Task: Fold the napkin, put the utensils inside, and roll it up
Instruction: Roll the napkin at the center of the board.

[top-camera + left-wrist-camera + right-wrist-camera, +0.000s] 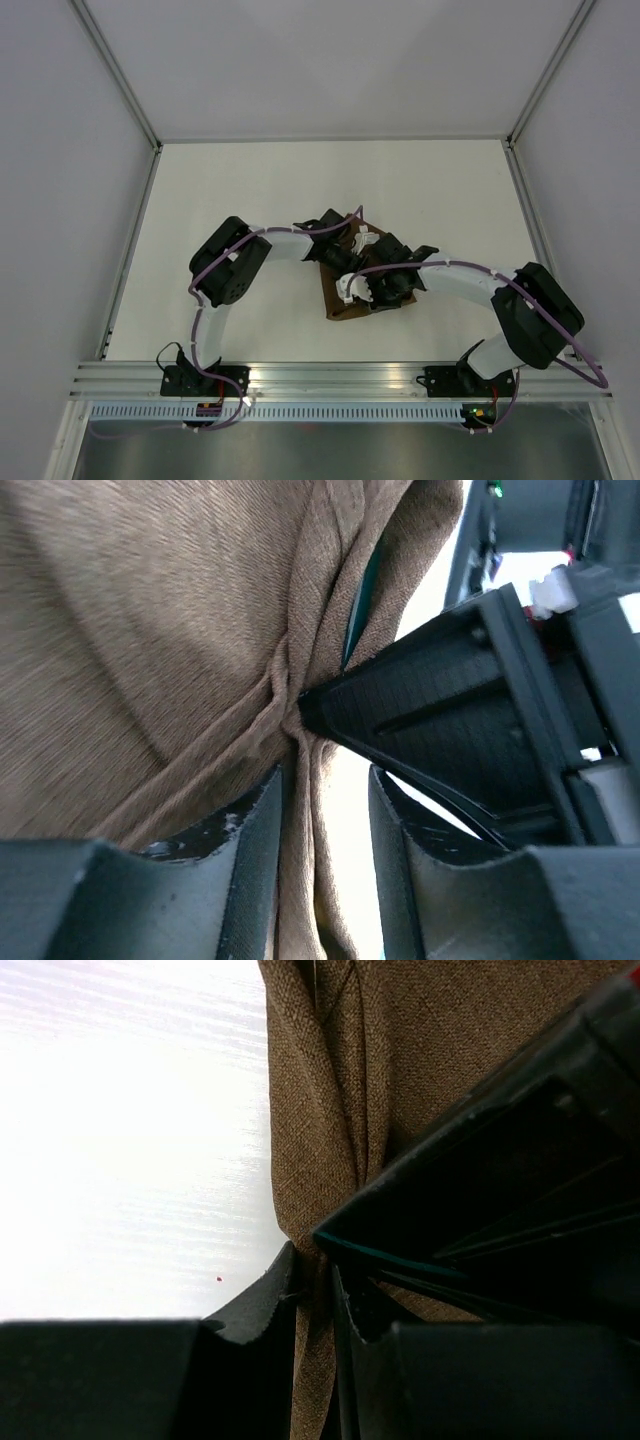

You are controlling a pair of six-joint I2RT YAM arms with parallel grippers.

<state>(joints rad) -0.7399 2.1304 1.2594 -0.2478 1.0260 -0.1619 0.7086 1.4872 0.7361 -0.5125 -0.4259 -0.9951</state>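
Napkin (336, 299) lies bunched mid-surface (250, 180), one fold pinched tight by the right end effector (315, 1280) at its 6 o'clock, while the left end effector (325, 790) close beside it stands part-open, loosely straddling cloth.

Brown cloth, black plastic, white tabletop

The napkin (150, 630) is a coarse woven cloth, totally matte, you can see the threads. The left gripper (327, 780) looks like hard black plastic, dull with some pale scuffs. The table (120, 1140) is smooth white with a faint grain, and the rail (340, 375) is bare silvery metal.
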